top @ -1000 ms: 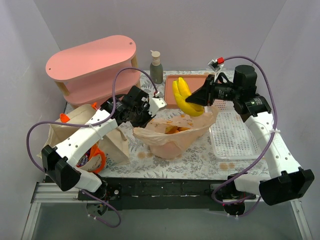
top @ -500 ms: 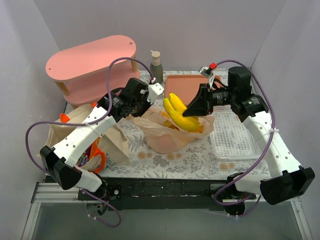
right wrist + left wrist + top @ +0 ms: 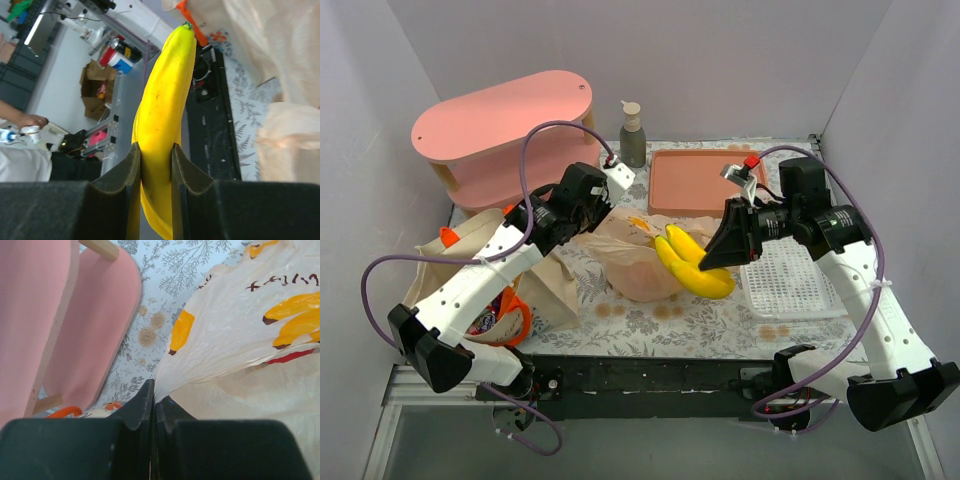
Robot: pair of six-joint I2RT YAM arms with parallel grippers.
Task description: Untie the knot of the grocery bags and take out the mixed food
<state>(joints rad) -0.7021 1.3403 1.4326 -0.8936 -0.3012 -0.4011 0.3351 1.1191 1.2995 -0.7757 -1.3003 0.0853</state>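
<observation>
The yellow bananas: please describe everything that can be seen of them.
The yellow bananas are a small bunch of smooth, curved fruit with faint brown specks and a green tip. The right arm's black pincer is shut on one of them, a finger on each side. They are just right of the crinkly tan plastic bag.

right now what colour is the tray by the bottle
Salmon pink. The tray shows best in the top view.

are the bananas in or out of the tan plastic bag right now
Out: the right hand grips the bananas, fully visible beside the tan plastic bag.
</observation>
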